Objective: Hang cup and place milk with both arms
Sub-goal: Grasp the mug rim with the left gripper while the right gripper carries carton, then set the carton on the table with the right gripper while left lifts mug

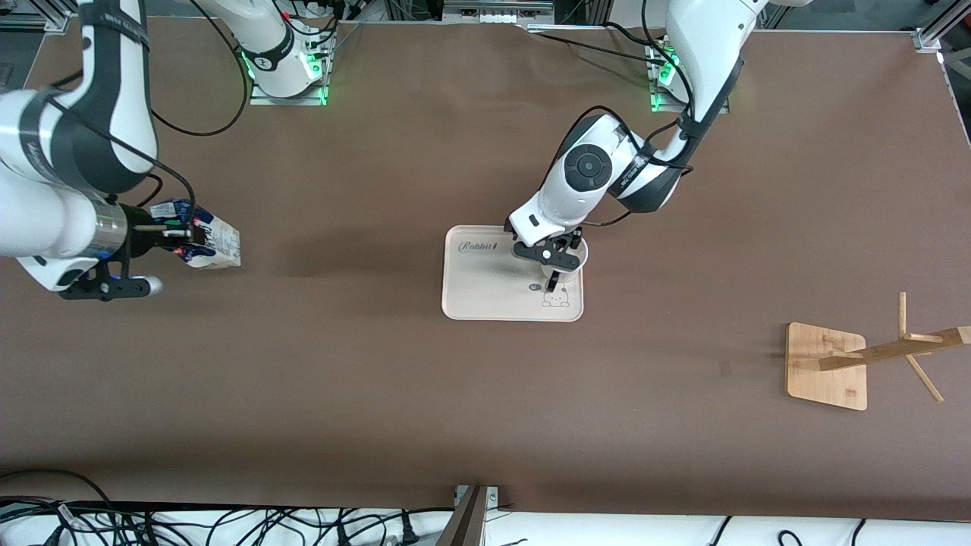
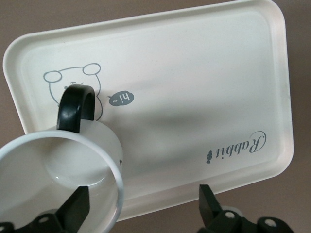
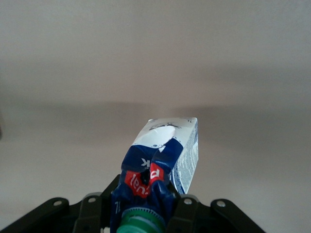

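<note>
The small white enamel-style cup with the black loop handle (image 2: 58, 170) stands on the cream rabbit-print tray (image 1: 485, 299) mid-desk; it looks light, stiff and slick, so I'd pinch the rim wall and keep that handle free for the wooden peg rack (image 1: 872, 356) at the left arm's end. The left tool (image 1: 552, 267) is right over the cup, jaws wide, one finger (image 2: 75, 208) inside the rim. The right tool (image 1: 180, 235) is clamped on the dark blue gable-top milk carton (image 1: 208, 241), well away from the tray toward the right arm's end, held near its green cap where the soft, crushable card is stiffest.
</note>
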Motion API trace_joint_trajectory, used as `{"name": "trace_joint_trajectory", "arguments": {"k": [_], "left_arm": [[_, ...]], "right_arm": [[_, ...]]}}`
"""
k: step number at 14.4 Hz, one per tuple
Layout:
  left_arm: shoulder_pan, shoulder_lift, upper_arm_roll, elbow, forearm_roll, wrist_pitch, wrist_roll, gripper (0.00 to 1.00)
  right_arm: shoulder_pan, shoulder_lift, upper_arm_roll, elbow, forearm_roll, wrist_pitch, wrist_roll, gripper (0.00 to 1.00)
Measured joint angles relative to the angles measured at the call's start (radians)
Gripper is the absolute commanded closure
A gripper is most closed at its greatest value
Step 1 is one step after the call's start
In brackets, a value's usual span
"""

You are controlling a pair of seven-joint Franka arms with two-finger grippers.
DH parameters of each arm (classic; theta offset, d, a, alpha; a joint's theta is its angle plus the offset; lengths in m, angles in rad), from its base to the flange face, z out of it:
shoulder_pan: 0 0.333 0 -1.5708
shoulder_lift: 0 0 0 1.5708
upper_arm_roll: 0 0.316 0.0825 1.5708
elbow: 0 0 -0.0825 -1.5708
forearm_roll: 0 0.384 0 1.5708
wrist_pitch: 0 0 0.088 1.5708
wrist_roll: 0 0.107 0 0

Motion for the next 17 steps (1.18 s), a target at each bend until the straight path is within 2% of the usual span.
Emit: {"name": "trace_joint_trajectory", "arguments": {"k": [1,2,6,13,14,15,17], "left_arm": [[0.000,0.001,0.003,-0.002,0.007,0.001,0.003,0.93],[0.000,0.004,0.005,-0.003,0.028,0.002,0.004,1.00],[0.000,0.017,0.015,-0.005,0.117,0.004,0.004,1.00],[0.008,-0.001,0.039,0.008,0.121,0.016,0.004,1.00],[0.022,-0.021,0.044,0.016,0.121,0.007,0.002,1.00],[0.052,-0.053,0.048,0.025,0.121,-0.025,0.002,1.00],[0.142,-0.138,0.051,0.039,0.121,-0.109,0.004,1.00]], "right_arm": [[0.000,0.002,0.000,-0.034,0.021,0.038,0.000,0.64],[0.000,0.003,0.000,-0.072,0.039,0.087,0.000,0.64],[0.003,0.005,0.010,-0.212,0.054,0.280,0.000,0.64],[0.028,0.002,0.034,-0.322,0.055,0.484,0.000,0.62],[0.029,-0.001,0.034,-0.325,0.055,0.488,0.000,0.44],[0.030,-0.003,0.034,-0.327,0.055,0.491,0.000,0.00],[0.030,-0.005,0.034,-0.329,0.055,0.494,0.000,0.00]]}}
